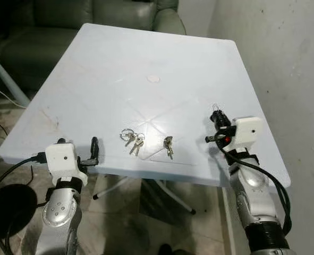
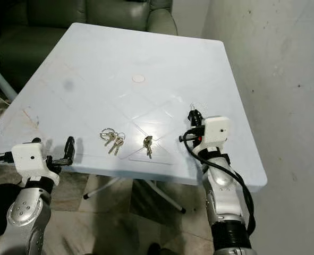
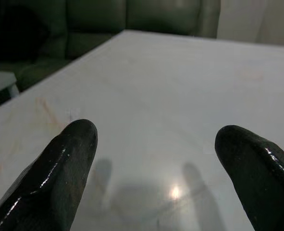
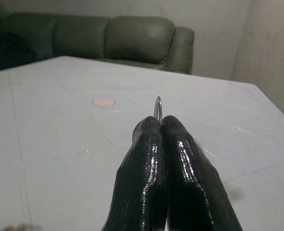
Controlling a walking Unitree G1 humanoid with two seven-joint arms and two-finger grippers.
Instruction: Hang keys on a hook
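The right pincer stands over the right side of the pale tabletop, its two black fingers pressed together on a thin wire hook whose curved end pokes up just past the fingertips. In the head views the same loop rises above the pincer, so the hook seems to be held upright and steady as a peg for a key ring to be slipped over. The keys lie flat on the tabletop near its front edge, in two lots: a bunch with plain rings toward the middle and a smaller bunch just to its right, apart from each other and both well left of the hook. Neither is lifted yet. The left pincer hovers at the front left edge of the tabletop, its fingers spread wide with bare surface between them, aimed across the tabletop and short of the nearer bunch, which suggests it is the one meant to fetch the keys while the right keeps the hook still. A small round disc marks the tabletop's centre. A dark green sofa stands behind, and a rough grey wall runs along the right. No brand, label or writing can be read anywhere; the white wrist housings are blank.
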